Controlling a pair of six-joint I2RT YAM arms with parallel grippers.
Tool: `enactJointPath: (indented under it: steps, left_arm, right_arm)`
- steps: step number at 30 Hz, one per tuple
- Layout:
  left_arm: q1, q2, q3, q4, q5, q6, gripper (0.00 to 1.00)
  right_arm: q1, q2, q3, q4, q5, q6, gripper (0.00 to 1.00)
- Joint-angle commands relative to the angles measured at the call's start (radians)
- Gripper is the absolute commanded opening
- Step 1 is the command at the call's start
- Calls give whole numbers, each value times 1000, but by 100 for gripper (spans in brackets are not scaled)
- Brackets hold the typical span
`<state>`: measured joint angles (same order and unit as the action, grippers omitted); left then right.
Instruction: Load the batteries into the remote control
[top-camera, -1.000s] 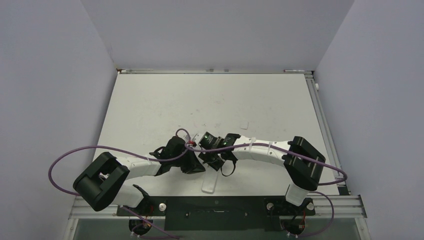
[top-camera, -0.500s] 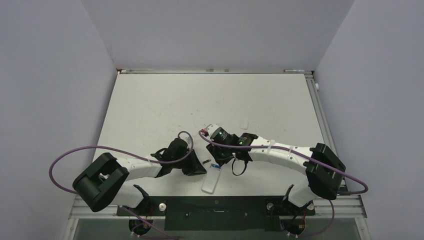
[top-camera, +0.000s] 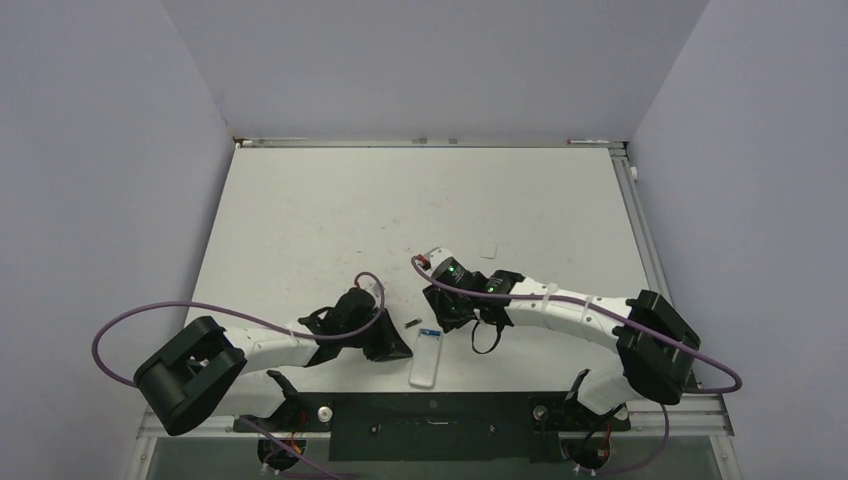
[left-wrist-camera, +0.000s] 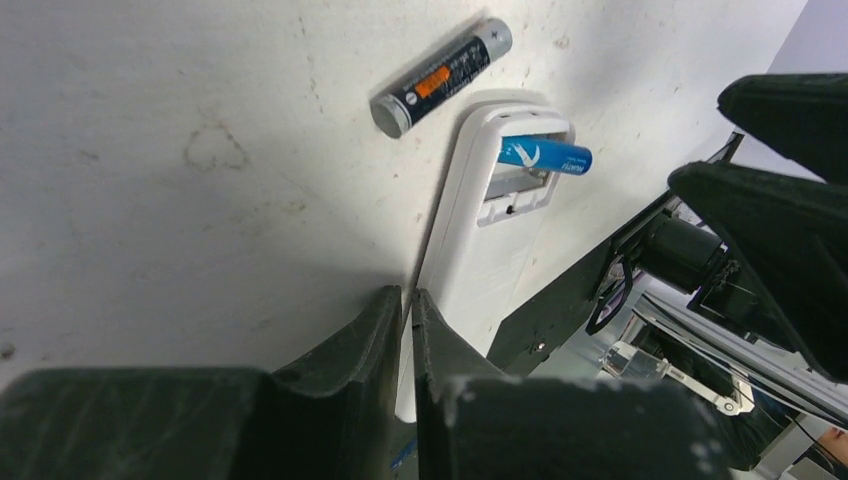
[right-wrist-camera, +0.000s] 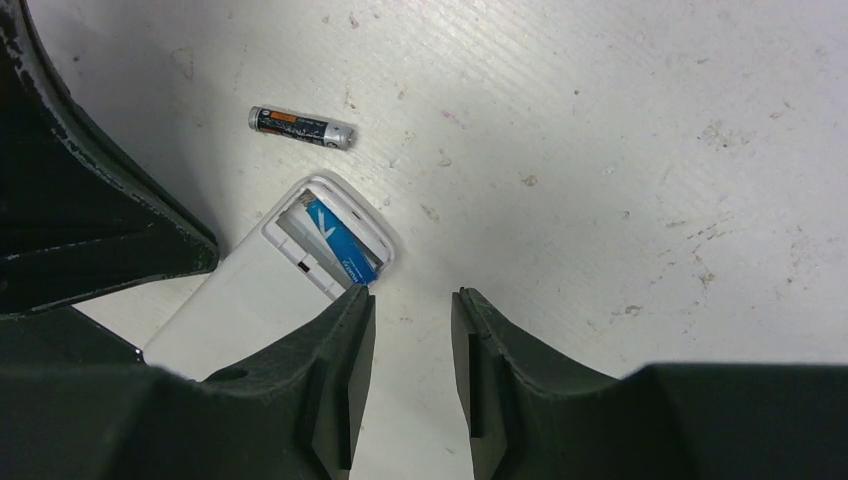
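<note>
The white remote control (top-camera: 424, 366) lies back up near the table's front edge, its battery compartment open. The blue battery (left-wrist-camera: 545, 155) lies slanted in that compartment, one end sticking out over the side wall (right-wrist-camera: 340, 245). The dark grey-black battery (top-camera: 412, 323) lies loose on the table just beyond the remote's open end (right-wrist-camera: 300, 127). My left gripper (left-wrist-camera: 405, 300) is shut and empty, low at the remote's left edge (top-camera: 398, 345). My right gripper (right-wrist-camera: 412, 298) is open and empty just past the compartment end, its left fingertip close to the blue battery.
A tiny white square plastic piece (top-camera: 488, 250) lies farther back on the right. The black mounting rail (top-camera: 430, 410) runs along the table's near edge, right in front of the remote. Purple cables loop beside both arms.
The two grippers were bunched over the remote; they have drawn apart, the right one back and rightward. The blue battery and the dark battery now show.
</note>
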<state>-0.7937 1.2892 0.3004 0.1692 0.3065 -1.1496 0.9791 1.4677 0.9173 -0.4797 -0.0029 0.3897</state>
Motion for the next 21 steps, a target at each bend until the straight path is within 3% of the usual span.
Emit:
enactJointPath:
  steps: [1,11,16,21]
  left_arm:
    - [-41,-31,-12,48,-21,-33,6]
    - [-80,-118,-12,-17,-77,-52,6]
    - [-73,-185,23,-100,-127,-9,20]
    - [-24,-171,38,-61,-95,23,34]
  right_arm:
    - [-14,-54,-20,44,24,31,34]
    - [-40,-69,-16,35,12,21,35]
    - [-46,-79,-18,39,11,20,35]
    - [-54,-91,-27,41,11,22,35]
